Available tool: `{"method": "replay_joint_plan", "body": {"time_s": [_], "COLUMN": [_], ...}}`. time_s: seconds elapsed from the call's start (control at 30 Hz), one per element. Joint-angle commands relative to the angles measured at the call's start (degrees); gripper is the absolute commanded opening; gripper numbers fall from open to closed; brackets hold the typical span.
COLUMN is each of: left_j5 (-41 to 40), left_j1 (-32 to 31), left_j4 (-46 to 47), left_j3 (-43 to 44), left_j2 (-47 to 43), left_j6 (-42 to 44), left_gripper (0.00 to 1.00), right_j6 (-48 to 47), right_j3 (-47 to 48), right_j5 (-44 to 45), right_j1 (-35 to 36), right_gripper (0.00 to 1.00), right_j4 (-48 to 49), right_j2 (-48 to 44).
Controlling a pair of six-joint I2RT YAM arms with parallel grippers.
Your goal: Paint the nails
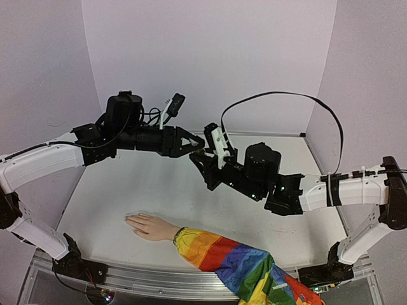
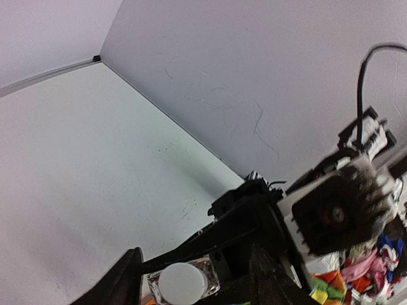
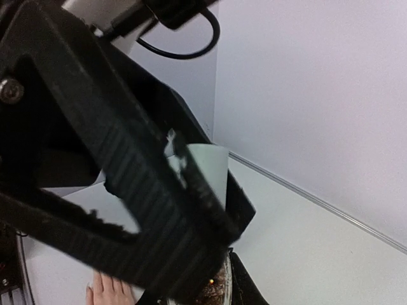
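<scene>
Robotics lab enclosure: plain white walls [image 1: 210,57] around a white table [image 1: 159,190].

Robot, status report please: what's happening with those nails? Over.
Left end effector open around small bottle. Right end effector shut, apparently holding it, midair. Mannequin hand flat on table, nails look unpainted. Nothing covers them.

1. The mannequin hand [image 1: 149,227] is pale peach, and its nails [image 1: 129,220] hardly differ from the skin.
2. Its sleeve [image 1: 241,264] has rainbow stripes: yellow, orange, red, blue, green.
3. The bench [image 1: 159,184] under the mannequin hand is white; the walls [image 1: 210,57] behind it are pale lilac.
4. The left arm [image 1: 44,162] and right arm [image 1: 350,190] are white with black joints.
5. The small bottle [image 2: 181,284] is clear with a white round top.
</scene>
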Motion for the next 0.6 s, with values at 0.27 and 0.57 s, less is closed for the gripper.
{"method": "replay_joint_plan", "body": {"time_s": [0.27,0.57], "left_j5": [2.4,3.9], "left_j1": [-0.3,-0.3], "left_j4": [-4.1,-12.4], "left_j3": [-2.2,3.5], "left_j2": [-9.8,-9.4], "left_j6": [-1.8,-2.0], "left_gripper": [0.92,0.72], "right_j6": [6.7,4.4], "right_j3": [-1.9,1.1], "right_j5": [-29.7,-31.5], "right_j1": [-6.4,-6.5], "right_gripper": [0.00,0.00], "right_j4": [2.8,-3.1], "right_j2": [-9.3,-7.3]}}
